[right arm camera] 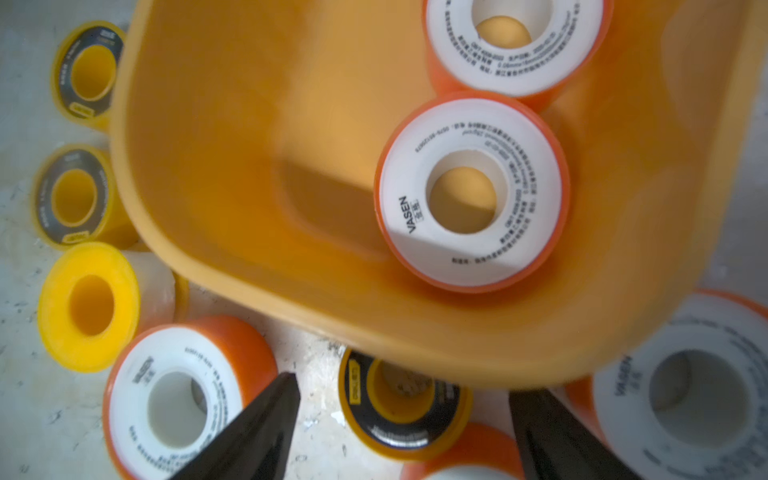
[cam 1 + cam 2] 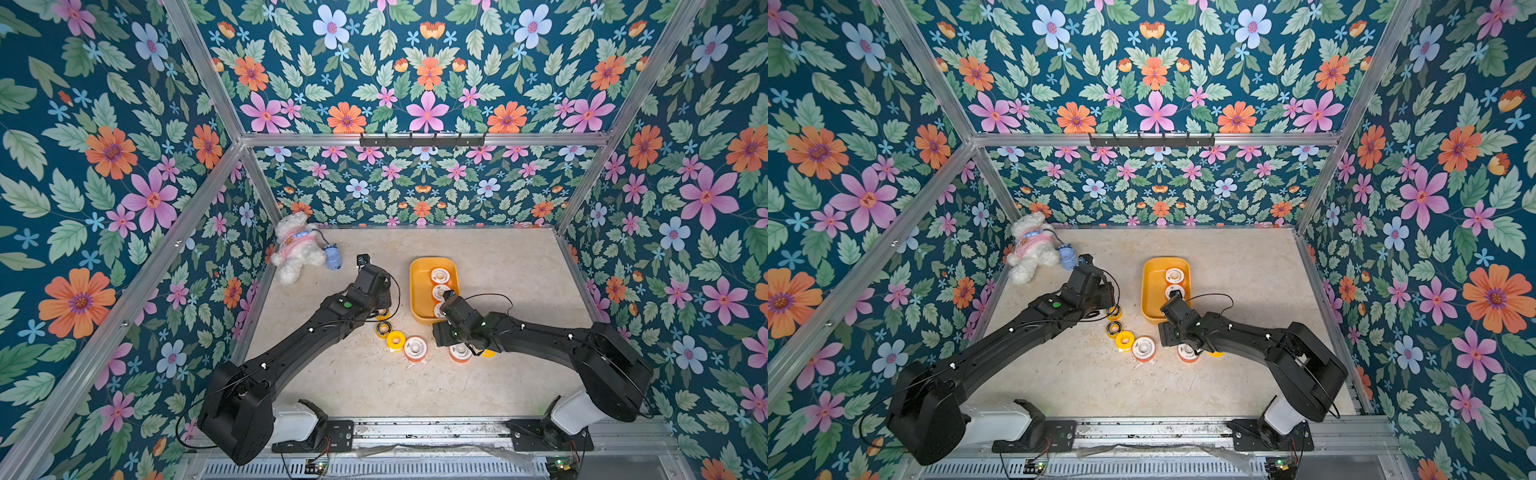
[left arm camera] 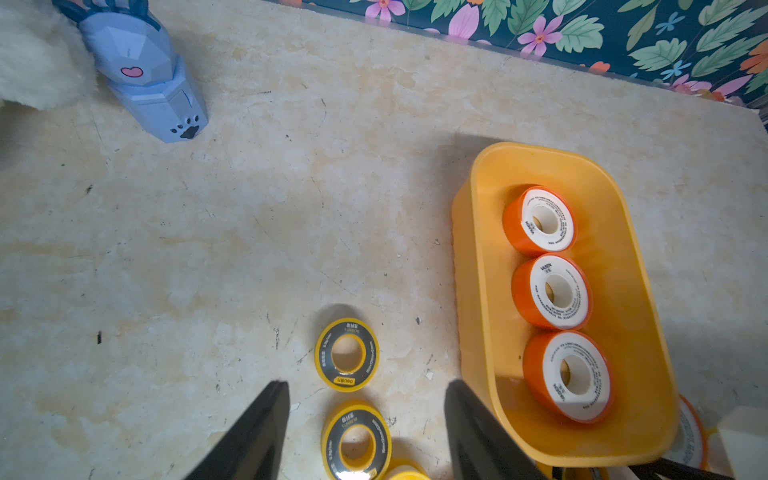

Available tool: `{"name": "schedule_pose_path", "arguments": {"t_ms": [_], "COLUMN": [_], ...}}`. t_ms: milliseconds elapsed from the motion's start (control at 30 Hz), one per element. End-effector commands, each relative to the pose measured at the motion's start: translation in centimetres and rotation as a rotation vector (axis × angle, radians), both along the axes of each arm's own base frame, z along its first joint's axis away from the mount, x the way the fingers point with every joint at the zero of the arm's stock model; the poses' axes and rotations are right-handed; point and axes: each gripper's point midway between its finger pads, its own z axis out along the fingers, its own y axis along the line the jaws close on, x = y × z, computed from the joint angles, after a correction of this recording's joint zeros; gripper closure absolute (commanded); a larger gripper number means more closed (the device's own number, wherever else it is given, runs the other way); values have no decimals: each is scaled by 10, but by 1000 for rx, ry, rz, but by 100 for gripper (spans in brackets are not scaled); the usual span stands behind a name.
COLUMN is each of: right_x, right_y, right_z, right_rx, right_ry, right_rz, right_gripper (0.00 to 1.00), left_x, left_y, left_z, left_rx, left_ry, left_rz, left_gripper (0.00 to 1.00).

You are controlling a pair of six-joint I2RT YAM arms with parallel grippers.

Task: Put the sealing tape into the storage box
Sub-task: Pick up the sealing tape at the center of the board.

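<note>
My right pincer (image 1: 403, 384) hangs with its fingers apart, clamped on nothing, just over the near rim of the storage box (image 1: 232, 137). Between the fingers, down on the tabletop (image 1: 25, 415), a black-and-yellow spool (image 1: 401, 411) lies just beside the box's near wall. I cannot tell whether my fingertips touch it.

I take twelve o'clock as the back wall in the top views. The box runs from this pincer toward twelve. Inside it three orange-rimmed spools lie flat in a row, holes up. The nearest spool (image 1: 471, 191) is just beyond my fingertips, the middle spool (image 3: 552, 293) past it, and the far spool (image 3: 540, 220) toward the far end.

Outside the box, a white-faced spool (image 2: 415, 348) sits at about eight o'clock from this pincer. A second white-faced spool (image 2: 460, 352) sits at about five, partly under my forearm. A plain yellow spool (image 2: 395, 340) lies just outside the first, toward nine.

My left pincer (image 3: 366, 384) is likewise apart and grips nothing. One dark-ringed spool (image 3: 356, 444) lies on the tabletop between its fingers, clear of both. Its twin (image 3: 347, 353) lies just past the tips, toward twelve. From this pincer the storage box stands near at two o'clock, and the white plush toy (image 2: 297, 249) lies well apart at ten.
</note>
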Motion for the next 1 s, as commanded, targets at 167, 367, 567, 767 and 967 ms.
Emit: {"name": "schedule_pose_path", "arguments": {"t_ms": [167, 367, 567, 767, 967], "right_x": [0, -3, -6, -5, -8], "right_y": [-4, -4, -5, -2, 9], "right_z": [-11, -25, -32, -27, -12], "right_rx": [-76, -113, -147, -135, -61], "right_ry": [13, 38, 49, 43, 44], "right_rz": [-6, 2, 4, 2, 31], "right_gripper": [17, 20, 24, 36, 41], "left_x": [3, 3, 1, 1, 1], "left_y": [4, 5, 6, 8, 9], "left_z": [-2, -3, -4, -4, -3], "left_rx": [15, 18, 16, 17, 18], "left_ry": [-4, -2, -1, -2, -4], "left_rz": [14, 18, 23, 28, 32], "left_gripper": [35, 35, 35, 35, 34]}}
